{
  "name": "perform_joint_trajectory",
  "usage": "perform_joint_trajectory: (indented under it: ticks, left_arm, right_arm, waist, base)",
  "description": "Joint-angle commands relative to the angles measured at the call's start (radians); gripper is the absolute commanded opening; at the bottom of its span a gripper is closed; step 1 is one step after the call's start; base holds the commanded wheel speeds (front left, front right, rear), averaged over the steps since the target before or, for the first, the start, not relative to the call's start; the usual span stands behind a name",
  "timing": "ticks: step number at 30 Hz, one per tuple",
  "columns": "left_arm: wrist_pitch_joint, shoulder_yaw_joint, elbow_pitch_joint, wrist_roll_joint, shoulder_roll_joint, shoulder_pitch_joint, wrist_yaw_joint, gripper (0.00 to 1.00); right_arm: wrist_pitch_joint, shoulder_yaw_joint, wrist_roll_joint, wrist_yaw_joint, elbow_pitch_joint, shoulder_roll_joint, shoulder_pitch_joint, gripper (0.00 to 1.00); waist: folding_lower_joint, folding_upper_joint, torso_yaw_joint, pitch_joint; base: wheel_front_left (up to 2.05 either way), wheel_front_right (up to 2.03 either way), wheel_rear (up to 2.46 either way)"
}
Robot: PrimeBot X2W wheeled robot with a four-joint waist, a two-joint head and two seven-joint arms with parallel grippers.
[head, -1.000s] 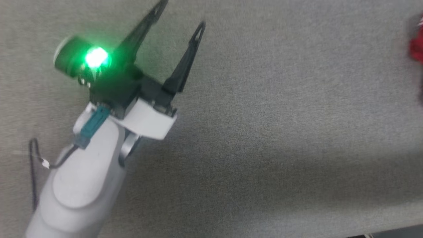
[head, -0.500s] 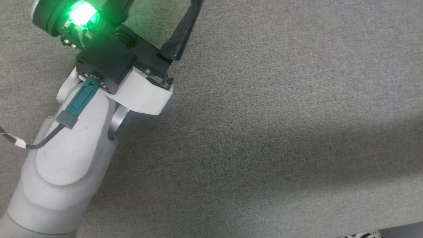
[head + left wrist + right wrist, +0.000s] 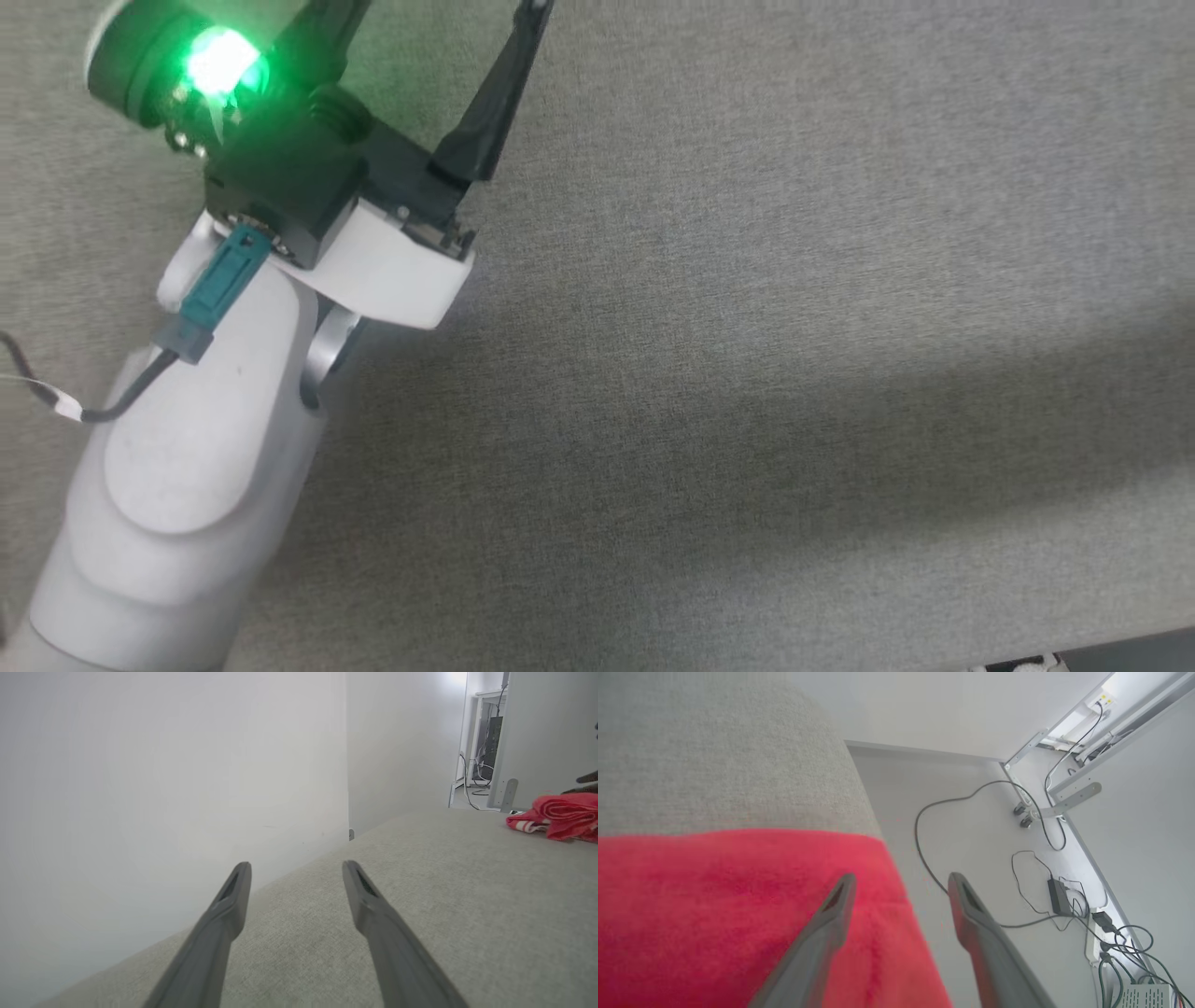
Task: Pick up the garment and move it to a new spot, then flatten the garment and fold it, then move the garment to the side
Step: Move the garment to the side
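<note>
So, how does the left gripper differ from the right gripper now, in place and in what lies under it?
The left gripper points over the bare grey surface; the right gripper is close above the red garment. From the left gripper the garment lies well apart, off to one side; the right gripper is at the surface's edge, with floor cables beyond. Both stand open and hold nothing.

Bright, even light; green lamp (image 3: pixel 219 61) glares, near garment (image 3: pixel 714 914) blurs.
</note>
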Motion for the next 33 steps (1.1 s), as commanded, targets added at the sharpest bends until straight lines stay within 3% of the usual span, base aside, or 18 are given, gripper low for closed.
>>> perform_joint_trajectory:
  ticks: [1,11,24,33]
  left_arm:
    - [-0.004,0.006,0.005,-0.009,-0.005,0.021,-0.002,1.00]
    - [-0.004,0.118,0.015,-0.018,-0.054,0.260,-0.002,1.00]
    - [-0.004,0.263,0.070,-0.043,-0.148,0.616,-0.002,1.00]
    - [-0.004,0.329,0.113,-0.050,-0.190,0.776,-0.002,1.00]
  right_arm:
    - [-0.013,0.005,-0.005,-0.002,0.004,0.001,-0.007,1.00]
    - [-0.099,0.143,0.019,-0.002,-0.075,0.078,0.101,1.00]
    - [-0.127,0.265,0.186,-0.002,-0.248,0.200,0.415,1.00]
    - [-0.128,0.257,0.219,-0.002,-0.391,0.266,0.609,1.00]
  waist:
    - [0.0000,0.0000,0.005,-0.021]
    - [0.0000,0.0000,0.026,-0.234]
    - [0.0000,0.0000,0.125,-0.520]
    - [0.0000,0.0000,0.195,-0.670]
  base:
    - [0.00,0.00,0.00]
    - [0.00,0.00,0.00]
    - [0.00,0.00,0.00]
    - [0.00,0.00,0.00]
